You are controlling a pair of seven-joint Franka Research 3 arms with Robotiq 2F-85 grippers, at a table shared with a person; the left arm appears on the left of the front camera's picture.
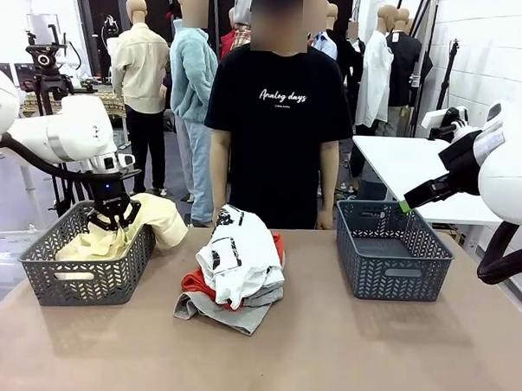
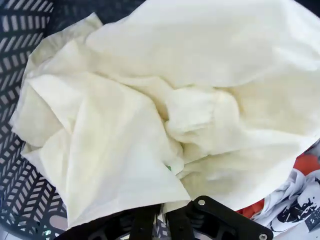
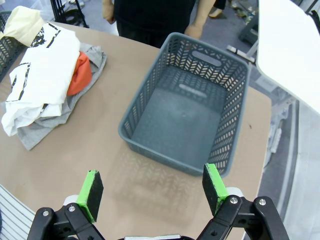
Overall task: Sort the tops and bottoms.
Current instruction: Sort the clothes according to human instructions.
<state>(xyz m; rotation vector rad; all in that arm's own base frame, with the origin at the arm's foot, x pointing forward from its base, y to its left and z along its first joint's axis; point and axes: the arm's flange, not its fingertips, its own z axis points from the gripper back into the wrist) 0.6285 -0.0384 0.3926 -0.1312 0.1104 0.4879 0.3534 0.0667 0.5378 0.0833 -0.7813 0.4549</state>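
Cream top [image 1: 160, 219] lies directly under the left gripper [image 1: 113, 218], which is clamped on it, inside the left basket [image 1: 93, 279], one flap over that basket's right rim; right gripper [image 3: 152, 187] stands apart.

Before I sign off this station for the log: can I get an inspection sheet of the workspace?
Surface: brown table, no spills seen.
Job's things: cream top in left basket, part draped over its rim; white printed T-shirt atop orange-red garment and grey garment, piled mid-table; right basket holds nothing.
Clutter: nothing seen.
Tools: left tool shut on cream top over left basket; right tool open, above table near right basket.
Cables: black cable feeds left tool, off the table.
Surroundings: person at far side; white table behind.
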